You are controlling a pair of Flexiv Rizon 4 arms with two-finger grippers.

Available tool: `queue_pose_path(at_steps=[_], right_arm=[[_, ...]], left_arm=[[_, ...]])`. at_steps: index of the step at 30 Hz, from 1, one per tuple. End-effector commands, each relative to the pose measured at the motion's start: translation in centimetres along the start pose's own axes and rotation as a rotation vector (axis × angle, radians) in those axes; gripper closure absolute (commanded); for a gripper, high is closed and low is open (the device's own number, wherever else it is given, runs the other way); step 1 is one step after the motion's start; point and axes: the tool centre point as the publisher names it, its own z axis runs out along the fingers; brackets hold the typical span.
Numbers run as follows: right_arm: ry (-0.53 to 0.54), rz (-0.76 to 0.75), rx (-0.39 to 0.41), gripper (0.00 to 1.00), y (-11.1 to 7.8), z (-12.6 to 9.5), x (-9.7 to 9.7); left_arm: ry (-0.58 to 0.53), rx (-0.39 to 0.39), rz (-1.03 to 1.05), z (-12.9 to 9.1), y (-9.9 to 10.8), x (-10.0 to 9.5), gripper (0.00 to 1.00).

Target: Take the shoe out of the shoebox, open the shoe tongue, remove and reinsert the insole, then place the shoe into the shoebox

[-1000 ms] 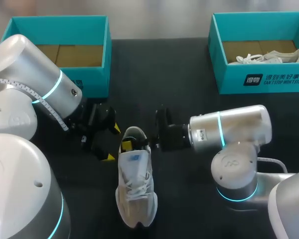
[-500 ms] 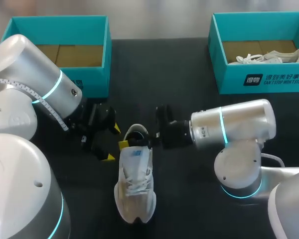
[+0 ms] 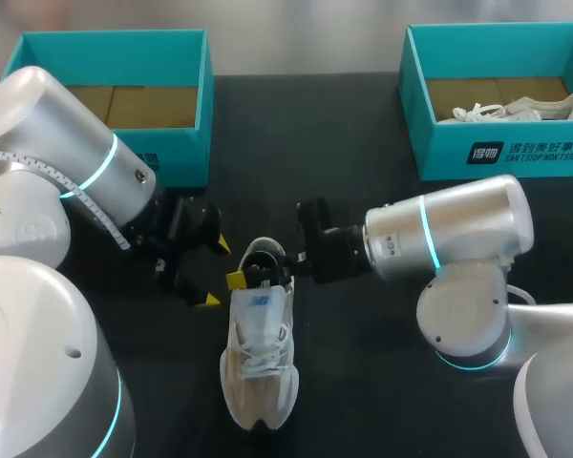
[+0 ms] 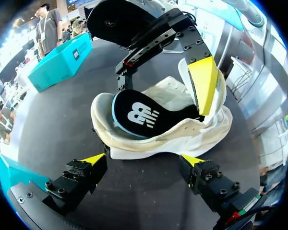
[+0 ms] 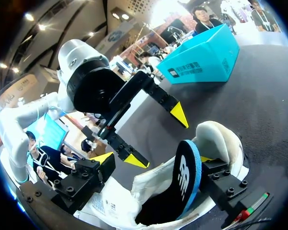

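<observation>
White shoe [image 3: 258, 358] lies mid-desk [image 3: 353, 405]. Right arm reaches in level, pincer [image 5: 156, 160] spread, one finger inside the heel against the upturned insole [image 5: 186, 175]. Left pincer [image 3: 220, 290] spread, beside the heel.

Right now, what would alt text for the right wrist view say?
The right gripper stands open over the white shoe, whose black, blue-edged insole is raised on edge beside one finger. The left gripper hangs open beyond, over the black table, a teal shoebox behind.
</observation>
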Motion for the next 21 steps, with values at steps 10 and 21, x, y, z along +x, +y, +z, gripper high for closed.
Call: queue_pose_path(at_steps=[10,21], right_arm=[[-0.059,0.006,0.015,0.00,0.1,-0.6,1.0],[-0.108,0.014,0.030,0.00,0.2,-1.4,1.1]], left_arm=[[-0.001,0.030,0.012,-1.0,0.7,-0.3,0.00],[0.013,0.069,0.046,-2.1,0.9,-0.5,0.00]])
